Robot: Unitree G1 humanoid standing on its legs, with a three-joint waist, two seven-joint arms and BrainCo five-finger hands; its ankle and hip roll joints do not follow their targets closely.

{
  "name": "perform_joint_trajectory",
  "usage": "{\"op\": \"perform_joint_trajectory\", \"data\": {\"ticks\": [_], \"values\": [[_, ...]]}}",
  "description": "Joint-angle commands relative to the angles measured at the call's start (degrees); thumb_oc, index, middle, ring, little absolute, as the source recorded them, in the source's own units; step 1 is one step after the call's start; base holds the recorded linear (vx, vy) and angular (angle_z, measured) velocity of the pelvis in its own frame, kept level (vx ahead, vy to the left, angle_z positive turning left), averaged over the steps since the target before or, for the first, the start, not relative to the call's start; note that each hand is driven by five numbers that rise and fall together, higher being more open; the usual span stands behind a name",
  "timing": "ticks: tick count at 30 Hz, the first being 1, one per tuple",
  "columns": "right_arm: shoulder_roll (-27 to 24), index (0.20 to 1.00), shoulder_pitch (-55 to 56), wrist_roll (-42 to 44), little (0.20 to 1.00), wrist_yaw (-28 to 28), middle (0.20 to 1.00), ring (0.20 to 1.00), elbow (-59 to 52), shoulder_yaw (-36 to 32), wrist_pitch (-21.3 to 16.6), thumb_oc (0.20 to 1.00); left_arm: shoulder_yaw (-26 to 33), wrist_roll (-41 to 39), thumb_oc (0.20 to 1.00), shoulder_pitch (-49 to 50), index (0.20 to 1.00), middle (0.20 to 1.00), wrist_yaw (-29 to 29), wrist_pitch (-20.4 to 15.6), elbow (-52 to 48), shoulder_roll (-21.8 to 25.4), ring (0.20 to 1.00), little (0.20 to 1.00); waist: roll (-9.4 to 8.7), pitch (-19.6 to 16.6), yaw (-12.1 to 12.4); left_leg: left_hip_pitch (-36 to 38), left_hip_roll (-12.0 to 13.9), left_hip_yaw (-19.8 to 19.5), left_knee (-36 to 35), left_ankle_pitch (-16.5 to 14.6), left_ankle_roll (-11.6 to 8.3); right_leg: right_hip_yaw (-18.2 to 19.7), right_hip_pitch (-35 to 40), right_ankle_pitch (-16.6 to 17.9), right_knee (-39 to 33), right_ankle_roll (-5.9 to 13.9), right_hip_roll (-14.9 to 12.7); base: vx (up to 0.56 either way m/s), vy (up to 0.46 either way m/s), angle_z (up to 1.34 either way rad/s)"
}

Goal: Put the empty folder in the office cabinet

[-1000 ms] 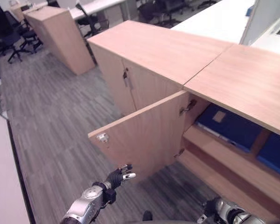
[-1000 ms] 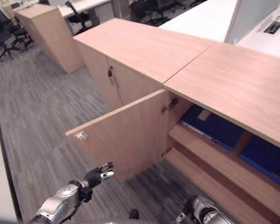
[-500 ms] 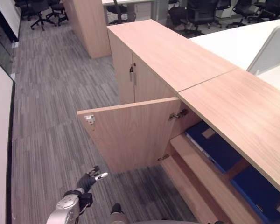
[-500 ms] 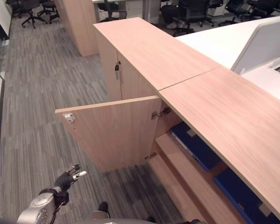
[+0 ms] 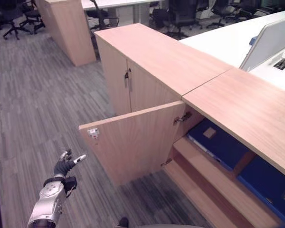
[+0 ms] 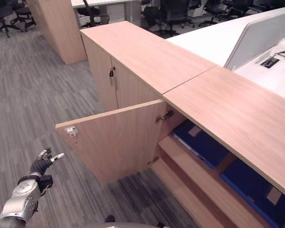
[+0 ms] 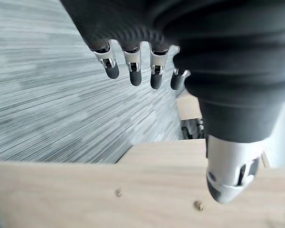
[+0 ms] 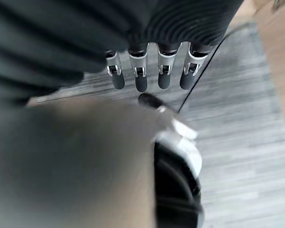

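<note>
A low wooden office cabinet (image 5: 166, 57) stands before me with its door (image 5: 137, 140) swung wide open toward me. Inside, on the upper shelf, are two blue folders (image 5: 218, 142) (image 5: 270, 178), each with a pale label; the lower shelf (image 5: 213, 192) is bare wood. My left hand (image 5: 62, 167) hangs over the carpet left of the door's free edge, apart from it, fingers spread and holding nothing. The left wrist view shows its fingers (image 7: 133, 71) relaxed above the wooden door panel (image 7: 109, 199). My right hand's fingers (image 8: 140, 78) hang relaxed over the carpet, holding nothing.
A closed cabinet section with a keyed lock (image 5: 128, 78) adjoins on the left. Another tall wooden cabinet (image 5: 69, 28) and office chairs (image 5: 175, 14) stand at the back. A white desk (image 5: 223, 40) with a partition (image 5: 270, 40) lies behind the cabinet. Grey striped carpet (image 5: 38, 104) stretches left.
The camera has shifted between frames. My left hand now sits farther left of the door's edge and a little higher. The door and the blue folders stay as they were.
</note>
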Motion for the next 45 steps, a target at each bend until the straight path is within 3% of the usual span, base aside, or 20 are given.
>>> {"op": "perform_joint_trajectory", "data": {"ticks": [1, 6, 8, 11, 14, 20, 28, 32, 37, 40, 45], "values": [[1.33, 1.000, 0.53, 2.91, 1.000, 0.52, 1.000, 1.000, 0.42, 1.51, -0.10, 1.000, -0.34, 2.76, 1.000, -4.08, 1.000, 1.000, 1.15, -4.41, 0.38, 2.83, 1.000, 1.000, -1.42, -1.68, -0.37, -3.23, -2.36, -3.47, 1.78, -2.07, 1.50, -3.01, -1.33, -5.13, 1.34, 0.65, 3.84, 0.00, 0.069, -0.19], [1.39, 1.000, 0.20, 3.84, 1.000, -0.22, 1.000, 1.000, 3.16, 1.31, -0.50, 1.000, -3.84, 3.51, 1.000, -9.07, 1.000, 1.000, 1.13, -4.97, 2.38, 3.10, 1.000, 1.000, -1.34, -1.92, -1.13, -2.34, -2.64, -2.58, 1.24, -2.52, 1.91, -2.17, -1.42, -4.64, 1.20, 1.18, 3.47, -0.01, 0.058, -0.06], [0.77, 1.000, -0.07, 3.64, 1.000, -1.23, 1.000, 1.000, 7.03, 0.56, -0.90, 1.000, -8.35, 3.28, 1.000, -12.35, 1.000, 1.000, -0.10, -5.40, 3.53, 0.95, 1.000, 1.000, -1.18, -2.25, -1.80, -1.97, -2.89, -2.08, 1.04, -2.75, 2.16, -1.90, -1.53, -4.36, 1.18, 1.52, 3.27, -0.02, 0.063, -0.06], [0.39, 1.000, -0.54, 3.64, 1.000, -1.82, 1.000, 1.000, 9.02, -0.51, -0.98, 1.000, -10.64, 2.13, 1.000, -13.36, 1.000, 1.000, -0.76, -5.85, 3.05, -0.75, 1.000, 1.000, -0.86, -2.38, -2.15, -1.73, -3.03, -1.80, 0.90, -2.87, 2.34, -1.82, -1.55, -4.18, 1.13, 1.66, 3.10, -0.01, 0.047, -0.08], [-0.59, 1.000, -1.08, 3.88, 1.000, -3.13, 1.000, 1.000, 12.00, -2.80, -1.14, 1.000, -17.58, 0.77, 1.000, -15.24, 1.000, 1.000, -3.95, -6.21, 0.54, -5.23, 1.000, 1.000, -0.13, -2.84, -3.28, -0.95, -3.47, -1.00, 0.51, -3.25, 2.80, -1.38, -1.49, -3.82, 0.99, 2.06, 2.74, -0.01, 0.077, -0.04], [-0.30, 1.000, -2.01, 3.47, 1.000, -4.89, 1.000, 1.000, 14.37, -3.65, -1.24, 1.000, -24.38, 1.07, 1.000, -17.66, 1.000, 1.000, -7.22, -6.37, -3.94, -8.61, 1.000, 1.000, 0.60, -3.29, -4.08, -0.21, -3.76, -0.52, 0.17, -3.82, 3.15, -1.19, -1.23, -3.72, 0.74, 2.33, 2.48, 0.00, 0.035, 0.01], [0.12, 1.000, -3.01, 3.21, 1.000, -6.51, 1.000, 1.000, 16.03, -3.74, -0.99, 1.000, -30.92, 3.35, 1.000, -21.93, 1.000, 1.000, -8.39, -6.32, -2.71, -11.85, 1.000, 1.000, 1.43, -3.56, -5.14, 0.07, -3.98, -0.49, 0.11, -4.17, 3.35, -1.41, -0.99, -3.67, 0.68, 2.52, 2.14, 0.00, 0.025, 0.03], [0.28, 1.000, -3.37, 2.55, 1.000, -7.11, 1.000, 1.000, 16.56, -3.52, -0.85, 1.000, -35.18, 1.77, 1.000, -21.01, 1.000, 1.000, -11.55, -5.99, -8.10, -12.86, 1.000, 1.000, 1.65, -3.18, -5.33, -0.09, -4.25, -0.44, 0.11, -4.34, 3.46, -1.71, -1.03, -3.63, 0.73, 2.58, 1.93, -0.01, 0.026, 0.10], [-0.38, 1.000, -3.64, 2.15, 1.000, -7.07, 1.000, 1.000, 17.06, -4.58, -0.52, 1.000, -39.12, -8.80, 1.000, -15.17, 1.000, 1.000, -16.99, -4.97, -19.86, -11.27, 1.000, 1.000, 1.83, -2.24, -5.32, -0.59, -4.51, -0.25, 0.11, -4.52, 3.63, -1.52, -1.56, -3.38, 0.85, 2.77, 1.58, -0.02, 0.016, 0.07], [-1.37, 1.000, -3.07, -0.63, 1.000, -6.55, 1.000, 1.000, 17.16, -4.92, -0.22, 1.000, -40.40, -12.34, 1.000, -11.29, 1.000, 1.000, -20.86, -4.37, -25.19, -7.64, 1.000, 1.000, 1.50, -1.97, -5.25, -0.81, -4.63, 0.17, 0.11, -4.68, 3.70, -1.20, -1.92, -3.29, 0.85, 2.92, 1.53, -0.01, 0.004, 0.02], [-2.22, 1.000, -2.53, -2.72, 1.000, -5.83, 1.000, 1.000, 16.78, -4.80, -0.62, 1.000, -40.57, -10.19, 1.000, -9.20, 1.000, 1.000, -22.64, -5.89, -29.30, -2.50, 1.000, 1.000, 0.47, -2.12, -4.93, -1.41, -5.05, 0.91, 0.11, -4.21, 3.93, -0.33, -2.64, -2.35, 0.83, 3.15, 1.28, -0.03, 0.018, -0.15]]}}
